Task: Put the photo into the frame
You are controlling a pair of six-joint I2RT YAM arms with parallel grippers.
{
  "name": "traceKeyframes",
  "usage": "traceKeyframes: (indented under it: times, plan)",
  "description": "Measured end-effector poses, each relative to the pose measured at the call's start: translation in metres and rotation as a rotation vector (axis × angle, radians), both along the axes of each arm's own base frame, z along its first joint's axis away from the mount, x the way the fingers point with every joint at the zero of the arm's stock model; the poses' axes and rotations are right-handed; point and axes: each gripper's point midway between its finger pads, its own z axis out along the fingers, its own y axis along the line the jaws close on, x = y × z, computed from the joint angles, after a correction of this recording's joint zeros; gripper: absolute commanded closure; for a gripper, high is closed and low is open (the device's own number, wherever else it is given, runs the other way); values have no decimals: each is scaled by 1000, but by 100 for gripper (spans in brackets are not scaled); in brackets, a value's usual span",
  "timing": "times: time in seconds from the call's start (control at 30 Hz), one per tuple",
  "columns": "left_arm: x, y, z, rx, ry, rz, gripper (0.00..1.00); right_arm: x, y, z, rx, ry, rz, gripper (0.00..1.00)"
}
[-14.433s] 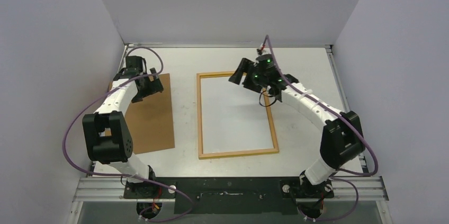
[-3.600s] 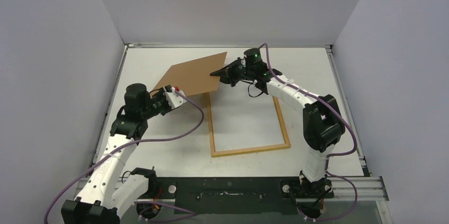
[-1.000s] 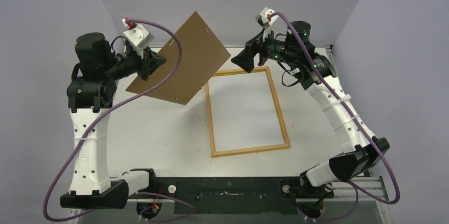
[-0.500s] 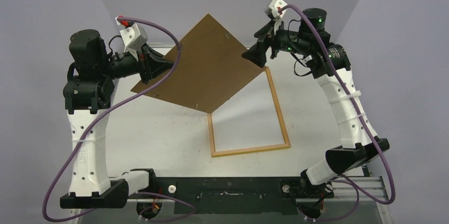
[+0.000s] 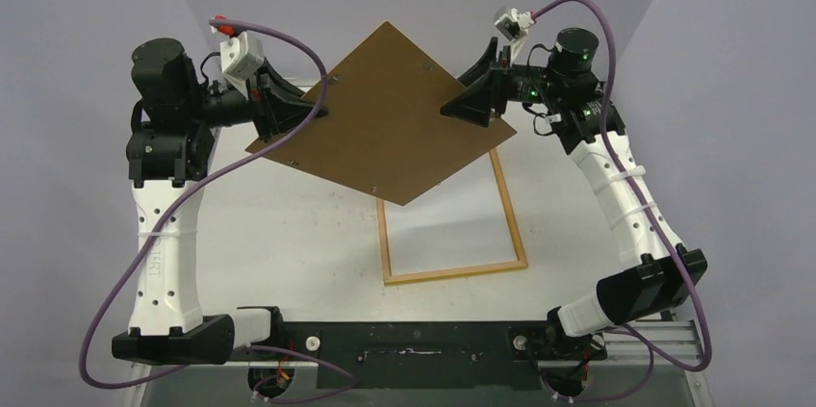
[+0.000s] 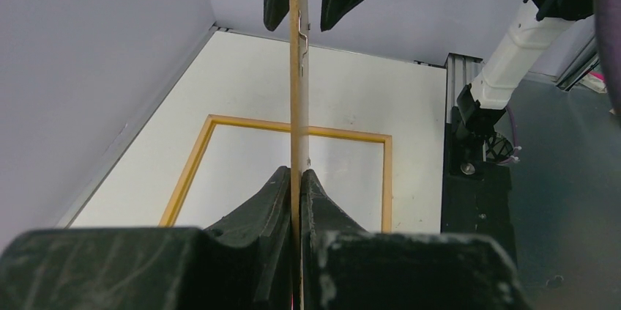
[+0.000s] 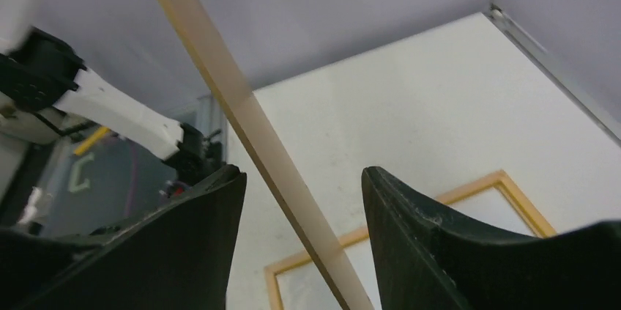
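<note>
While the left gripper (image 5: 310, 111) pinches the brown backing board (image 5: 385, 128) aloft, hiding the far end of the frame (image 5: 454, 271) flat on the table (image 5: 289, 234), the right gripper (image 5: 469, 102), jaws apart, straddles the board's opposite edge.

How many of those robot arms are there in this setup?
2. The left arm stands at the table's left, left gripper clamped on the brown board. The right arm stands at the right, right gripper open around the board's opposite edge. None seems hidden.
</note>
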Motion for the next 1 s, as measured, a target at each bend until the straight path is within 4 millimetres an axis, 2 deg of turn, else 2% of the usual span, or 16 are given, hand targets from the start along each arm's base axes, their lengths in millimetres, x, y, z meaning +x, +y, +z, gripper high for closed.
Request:
traceKeyframes:
  times: [0.13,0.33,0.53,0.87,1.0]
  plan:
    - [2,-1,0,-4,-4,-9,100,-4,6,19,146,69,79,45]
    - [4,-1,0,-6,-8,-14,100,-21,5,44,180,15,152,48]
    - [6,-2,-1,-20,11,-21,100,-26,5,48,184,11,172,47]
    - [10,-2,-3,-34,37,-15,100,-26,5,50,191,37,166,36]
    - [13,-2,-5,-36,49,0,100,-22,7,53,195,65,138,36]
